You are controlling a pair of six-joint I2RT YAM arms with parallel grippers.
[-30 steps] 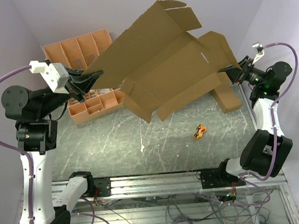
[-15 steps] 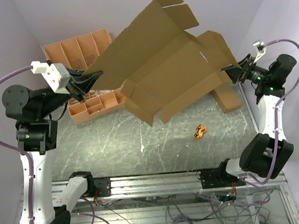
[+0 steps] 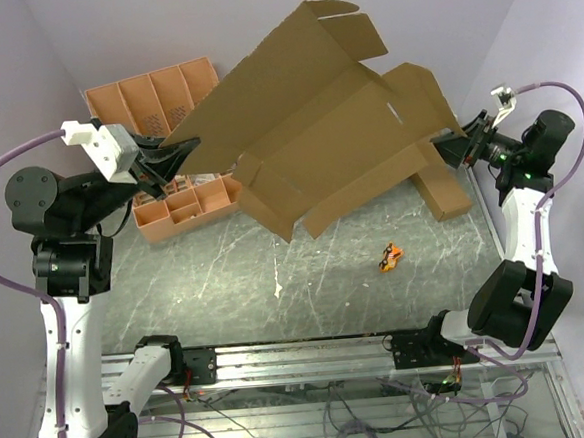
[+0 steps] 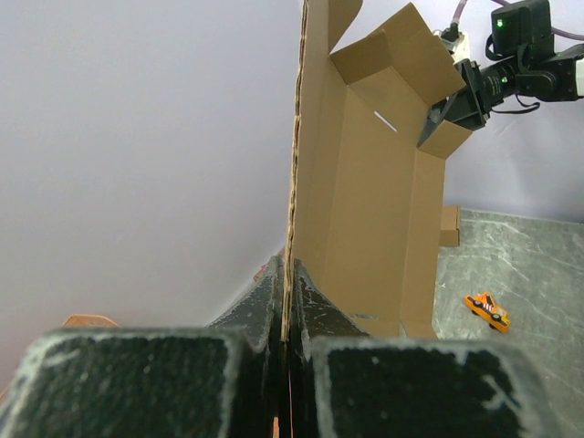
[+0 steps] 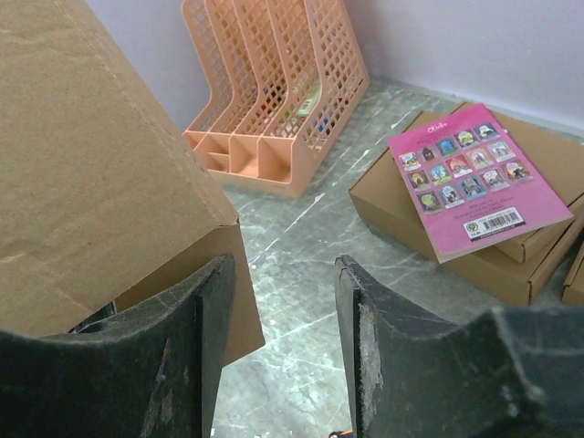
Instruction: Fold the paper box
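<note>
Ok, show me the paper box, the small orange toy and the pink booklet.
paper box (image 3: 316, 137), top external view, its broad middle panel.
small orange toy (image 3: 390, 258), top external view, its middle.
pink booklet (image 5: 474, 178), right wrist view, centre of its cover.

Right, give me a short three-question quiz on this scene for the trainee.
1. True or false: the left gripper is shut on an edge of the paper box.
2. What sits between the fingers of the right gripper? A) cardboard B) nothing C) a pink booklet
3. Name the colour of the small toy lying on the table.
Key: 1 true; 2 B; 3 orange.
</note>
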